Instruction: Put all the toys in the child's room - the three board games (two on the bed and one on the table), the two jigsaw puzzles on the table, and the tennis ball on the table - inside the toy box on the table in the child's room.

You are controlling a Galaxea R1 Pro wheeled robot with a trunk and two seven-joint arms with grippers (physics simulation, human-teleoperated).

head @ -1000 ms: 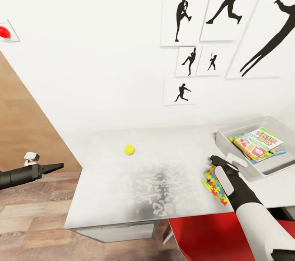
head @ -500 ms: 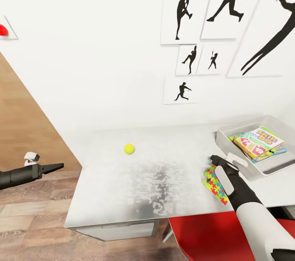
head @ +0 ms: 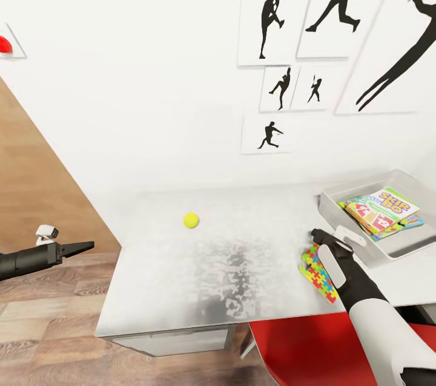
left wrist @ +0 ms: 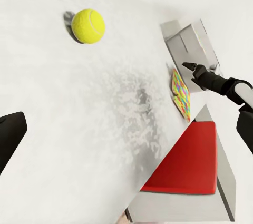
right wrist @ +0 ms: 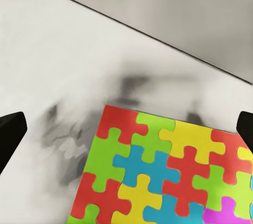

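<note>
Left hand (head: pixel 85 246): off the left edge of the bench, over the wood floor (head: pixel 54 319); its dark fingers look drawn together to a point in the head view, but the left wrist view shows one finger at each side edge of the frame, so it is spread wide; it holds nothing.
Bench (head: pixel 181 277): pale and mottled, set against the white wall.
Tennis ball (head: pixel 191 221): yellow, alone on the bench towards its left rear, well apart from both hands; also seen at (left wrist: pixel 88 25).
Wall pictures (head: pixel 269 29): black silhouettes of ball players above the bench.
Jigsaw puzzle (head: pixel 319 273): bright multicoloured piece pattern, flat near the front right edge of the bench; also at (right wrist: pixel 168 171).
Right hand (head: pixel 324 239): spread, poised just over the puzzle's far end, fingers either side of it in the wrist view, gripping nothing.
Red chair (head: pixel 303 350): under the bench's right front.
Toy box (head: pixel 339 212): grey tray at the bench's right rear, just beyond the right hand.
Board games (head: pixel 381 210): stacked inside the toy box, Skip-Bo on top.
</note>
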